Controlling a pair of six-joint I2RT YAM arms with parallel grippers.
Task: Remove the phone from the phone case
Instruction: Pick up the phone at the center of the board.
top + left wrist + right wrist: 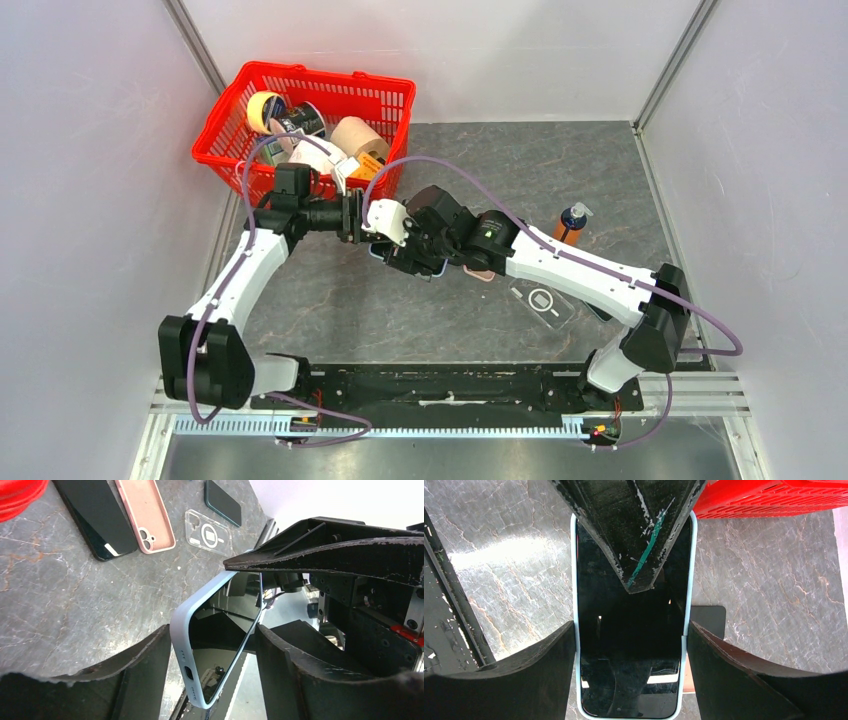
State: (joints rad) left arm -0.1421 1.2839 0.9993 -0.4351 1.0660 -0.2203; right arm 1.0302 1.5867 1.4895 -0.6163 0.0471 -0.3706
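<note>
Your right gripper (630,630) clamps the pale blue case (181,645) by its two long edges, jaws fairly wide. The phone (629,680) is seated in it, screen toward the right wrist camera. The pair is held off the table (330,300), just on the near side of the red basket (385,108). Your left gripper (212,630) straddles the same case, one finger lying across the screen and the other behind the back; you cannot tell whether those fingers actually press. Farther from the basket, a pink case (145,515), a clear case (207,532) and a dark phone (95,520) lie flat on the table.
</note>
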